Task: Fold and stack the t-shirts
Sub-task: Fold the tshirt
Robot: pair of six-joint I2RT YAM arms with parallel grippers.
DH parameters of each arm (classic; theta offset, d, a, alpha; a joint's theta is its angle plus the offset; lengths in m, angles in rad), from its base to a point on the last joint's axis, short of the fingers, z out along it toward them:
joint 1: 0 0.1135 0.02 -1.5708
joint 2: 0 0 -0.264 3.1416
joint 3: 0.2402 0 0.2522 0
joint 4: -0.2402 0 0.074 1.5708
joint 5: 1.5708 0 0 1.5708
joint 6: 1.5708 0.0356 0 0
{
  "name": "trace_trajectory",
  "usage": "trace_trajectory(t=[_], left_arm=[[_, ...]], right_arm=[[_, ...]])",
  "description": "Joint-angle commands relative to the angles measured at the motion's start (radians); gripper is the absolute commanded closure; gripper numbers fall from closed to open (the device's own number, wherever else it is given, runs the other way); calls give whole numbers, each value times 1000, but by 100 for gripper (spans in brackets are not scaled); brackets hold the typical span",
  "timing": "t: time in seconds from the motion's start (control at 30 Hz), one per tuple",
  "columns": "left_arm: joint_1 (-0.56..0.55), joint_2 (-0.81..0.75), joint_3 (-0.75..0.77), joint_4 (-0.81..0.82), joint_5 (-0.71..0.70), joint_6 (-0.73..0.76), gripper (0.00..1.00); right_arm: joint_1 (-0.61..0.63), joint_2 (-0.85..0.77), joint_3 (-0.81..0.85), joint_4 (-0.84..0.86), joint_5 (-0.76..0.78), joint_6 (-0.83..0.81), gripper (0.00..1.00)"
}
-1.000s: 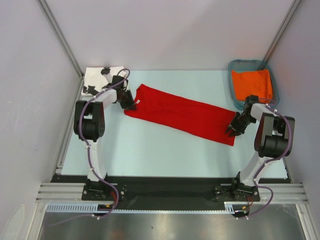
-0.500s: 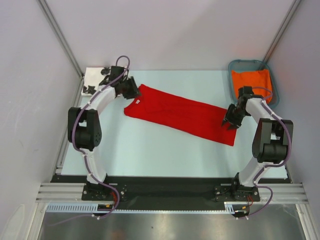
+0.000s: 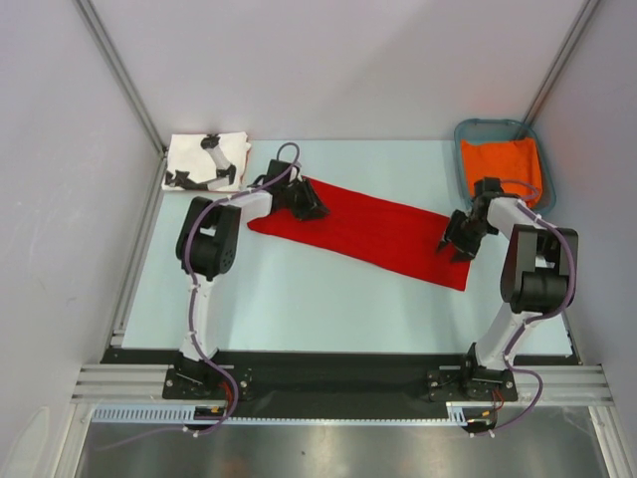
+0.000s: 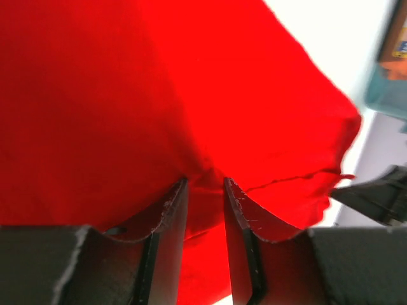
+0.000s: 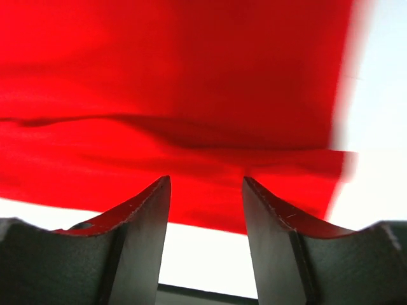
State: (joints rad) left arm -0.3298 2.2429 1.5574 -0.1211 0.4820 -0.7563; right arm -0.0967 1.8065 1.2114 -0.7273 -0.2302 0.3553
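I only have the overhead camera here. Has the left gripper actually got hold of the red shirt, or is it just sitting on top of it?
Observer: It does not have hold. In the left wrist view, the left gripper is nearly closed, with the red t-shirt lying beneath its fingers.
Operator: And the right one?
Observer: The right gripper is open. The shirt's edge lies across the gap between its fingertips, with bare table showing on the near side.
Operator: Is the cloth flat there?
Observer: Not quite. A dark crease runs across the cloth just beyond the right fingertips.
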Motion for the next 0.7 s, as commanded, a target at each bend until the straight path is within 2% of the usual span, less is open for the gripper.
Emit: trace_trajectory(t=[0.0, 0.13, 0.2, 0.23, 0.33, 0.37, 0.47, 0.53, 0.63, 0.67], left_arm=[[24, 10, 6, 34, -16, -28, 64], [54, 17, 29, -30, -9, 23, 64], [54, -12, 68, -110, -73, 101, 64], [51, -60, 90, -174, -95, 165, 61], [52, -159, 73, -268, -190, 231, 54], [54, -240, 57, -282, -212, 242, 52], [64, -401, -45, -316, -315, 256, 47], [83, -482, -160, -315, -374, 195, 40], [135, -595, -323, -266, -385, 85, 34], [153, -618, -365, -240, -346, 63, 34]], right_arm=[[-72, -10, -65, 39, 14, -33, 45], [-126, 1, -84, 22, 51, -58, 45], [-139, -38, -87, 2, 57, -59, 45], [-140, -58, -79, -7, 68, -64, 45], [-106, -134, -53, -55, 104, -91, 44], [-94, -154, -49, -64, 104, -98, 42], [-52, -196, -10, -60, 65, -82, 39], [-8, -196, 16, -41, 5, -67, 38], [61, -184, 72, -5, -35, -75, 36], [93, -180, 88, 15, -44, -75, 36]])
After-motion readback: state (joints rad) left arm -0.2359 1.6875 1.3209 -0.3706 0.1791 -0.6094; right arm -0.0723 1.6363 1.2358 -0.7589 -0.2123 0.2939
